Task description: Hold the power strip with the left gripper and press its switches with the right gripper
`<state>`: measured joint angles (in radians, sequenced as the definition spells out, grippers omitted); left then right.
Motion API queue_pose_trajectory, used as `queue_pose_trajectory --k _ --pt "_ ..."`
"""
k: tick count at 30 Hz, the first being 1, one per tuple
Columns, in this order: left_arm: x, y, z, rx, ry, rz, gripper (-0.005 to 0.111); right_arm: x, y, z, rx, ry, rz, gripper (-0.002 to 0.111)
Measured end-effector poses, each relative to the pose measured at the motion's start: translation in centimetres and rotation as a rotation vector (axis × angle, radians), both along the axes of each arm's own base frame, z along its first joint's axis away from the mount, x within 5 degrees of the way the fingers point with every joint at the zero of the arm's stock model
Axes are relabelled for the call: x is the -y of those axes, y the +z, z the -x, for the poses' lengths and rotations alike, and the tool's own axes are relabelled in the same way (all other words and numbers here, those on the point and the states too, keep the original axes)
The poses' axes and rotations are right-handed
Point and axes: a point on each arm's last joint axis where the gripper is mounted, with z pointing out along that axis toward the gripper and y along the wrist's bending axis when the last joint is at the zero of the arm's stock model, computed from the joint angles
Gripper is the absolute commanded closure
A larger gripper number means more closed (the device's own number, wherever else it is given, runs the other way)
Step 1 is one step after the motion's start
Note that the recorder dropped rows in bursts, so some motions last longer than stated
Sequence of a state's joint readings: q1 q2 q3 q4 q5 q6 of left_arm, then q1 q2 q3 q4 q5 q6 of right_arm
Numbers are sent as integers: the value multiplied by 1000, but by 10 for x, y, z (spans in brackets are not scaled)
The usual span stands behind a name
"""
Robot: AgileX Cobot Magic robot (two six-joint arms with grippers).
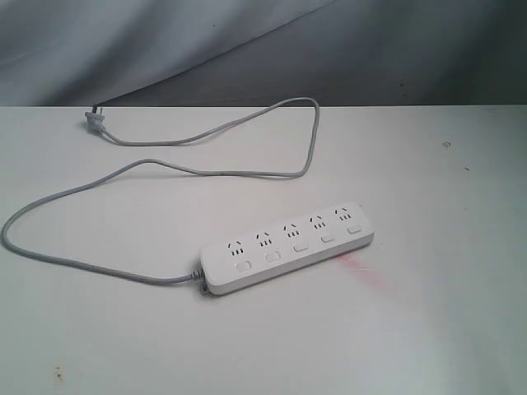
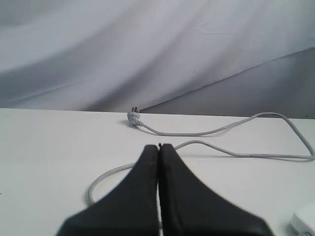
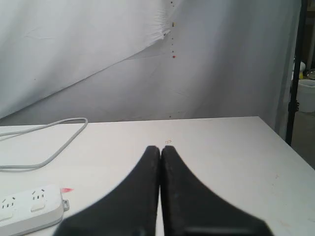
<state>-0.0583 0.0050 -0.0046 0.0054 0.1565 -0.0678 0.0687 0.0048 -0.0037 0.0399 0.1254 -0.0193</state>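
Note:
The white power strip [image 1: 288,249] lies slanted on the white table [image 1: 428,329], its five switches [image 1: 297,247] in a row below the outlets. Its grey cord [image 1: 247,171] loops away to the plug [image 1: 92,122] at the table's far edge. Neither arm shows in the exterior view. In the left wrist view my left gripper [image 2: 159,146] is shut and empty above the table, with the cord [image 2: 206,132] and plug [image 2: 134,117] beyond it and a corner of the strip [image 2: 305,223] at the frame's edge. My right gripper [image 3: 160,147] is shut and empty, the strip's end [image 3: 27,209] off to one side.
A grey-white cloth backdrop [image 1: 247,49] hangs behind the table. A faint red mark [image 1: 356,265] lies on the table beside the strip's right end. The right wrist view shows the table's side edge [image 3: 283,142] with a dark pole [image 3: 294,73] and a white bucket [image 3: 307,96] beyond.

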Motion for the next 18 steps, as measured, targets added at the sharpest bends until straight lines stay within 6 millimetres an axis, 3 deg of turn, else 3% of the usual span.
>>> queue_pose_trajectory --k 14,18 --pt "0 1 0 9 0 1 107 0 0 0 0 0 0 108" --pt "0 7 0 76 -2 41 107 0 8 0 86 -3 -29 108"
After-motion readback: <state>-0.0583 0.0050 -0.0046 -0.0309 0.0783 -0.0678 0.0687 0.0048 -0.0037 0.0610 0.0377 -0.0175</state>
